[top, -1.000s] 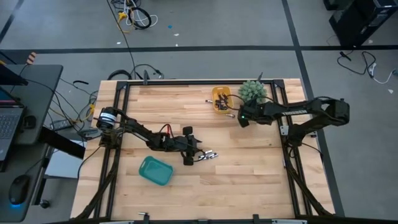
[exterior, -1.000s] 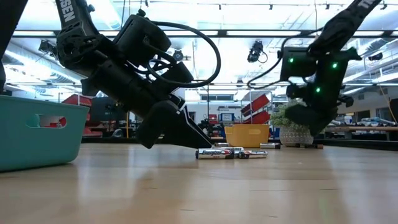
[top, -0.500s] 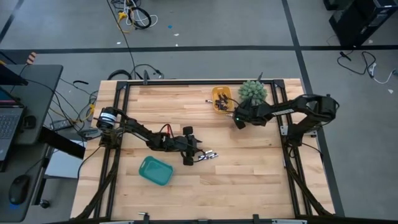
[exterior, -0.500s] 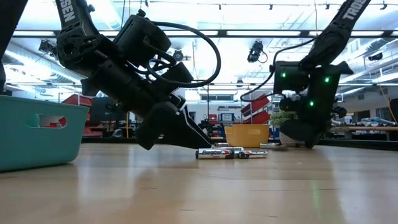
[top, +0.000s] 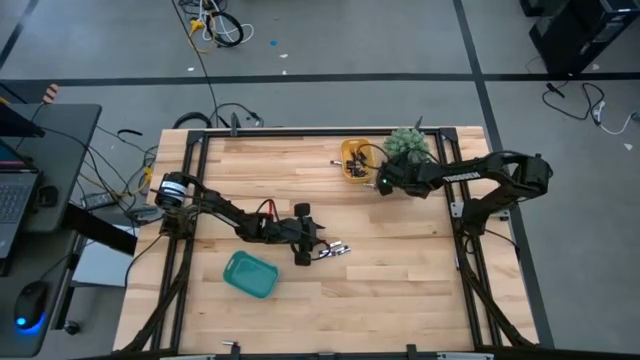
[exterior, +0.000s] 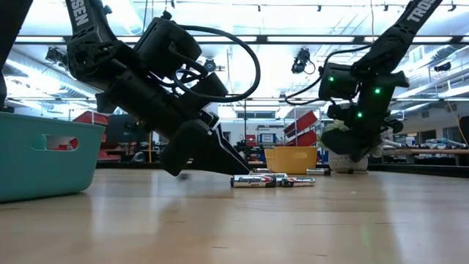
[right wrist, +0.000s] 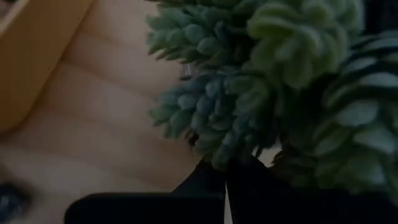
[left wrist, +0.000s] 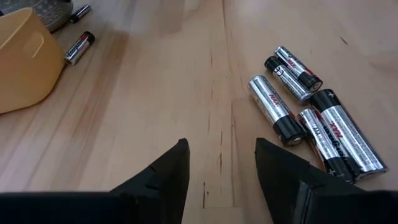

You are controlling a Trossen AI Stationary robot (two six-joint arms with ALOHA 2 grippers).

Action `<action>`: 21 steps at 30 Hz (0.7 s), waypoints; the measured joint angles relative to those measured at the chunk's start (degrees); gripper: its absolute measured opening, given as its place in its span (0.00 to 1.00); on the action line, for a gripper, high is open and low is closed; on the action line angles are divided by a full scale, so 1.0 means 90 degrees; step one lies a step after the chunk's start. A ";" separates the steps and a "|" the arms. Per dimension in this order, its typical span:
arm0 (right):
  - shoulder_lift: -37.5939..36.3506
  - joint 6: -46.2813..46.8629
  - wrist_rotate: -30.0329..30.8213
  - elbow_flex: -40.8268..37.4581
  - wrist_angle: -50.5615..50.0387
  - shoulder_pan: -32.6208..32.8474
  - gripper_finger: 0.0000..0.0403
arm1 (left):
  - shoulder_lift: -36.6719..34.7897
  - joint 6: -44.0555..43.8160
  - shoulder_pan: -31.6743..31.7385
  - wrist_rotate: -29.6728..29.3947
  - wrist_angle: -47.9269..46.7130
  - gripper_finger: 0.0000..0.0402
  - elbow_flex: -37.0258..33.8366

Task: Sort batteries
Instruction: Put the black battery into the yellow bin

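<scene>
Several batteries [left wrist: 305, 124] lie side by side on the wooden table [top: 400, 290], also seen in the low view as batteries [exterior: 271, 180]. My left gripper [left wrist: 221, 168] stands open just left of them, tilted down, low over the table, with nothing between its fingers. Two more batteries [left wrist: 79, 48] lie beside the yellow tray [left wrist: 22, 62]. The yellow tray [top: 355, 160] at the far side holds some batteries. My right gripper [right wrist: 227, 180] is shut, between that tray and a succulent plant [right wrist: 261, 81]. My right gripper's shut fingertips [right wrist: 211, 177] stand right against the succulent's leaves [right wrist: 217, 134]. Whether they touch the leaves, I cannot tell. Nothing shows between the fingers.
A teal tray [top: 250, 274] sits near the front left, in front of my left arm. The potted succulent [top: 408, 146] stands at the far edge, right of the yellow tray. Bare wood lies to the front and right of the battery cluster.
My right gripper has moved a little toward the table's left and far edge, closer to the yellow tray and the plant, and has turned somewhat. It stays shut.
</scene>
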 joint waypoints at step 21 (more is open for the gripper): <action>0.0280 0.0083 -0.0832 -0.0002 0.0377 0.0392 0.00 | -0.0244 0.0247 0.0000 -0.0027 0.0376 0.44 0.0004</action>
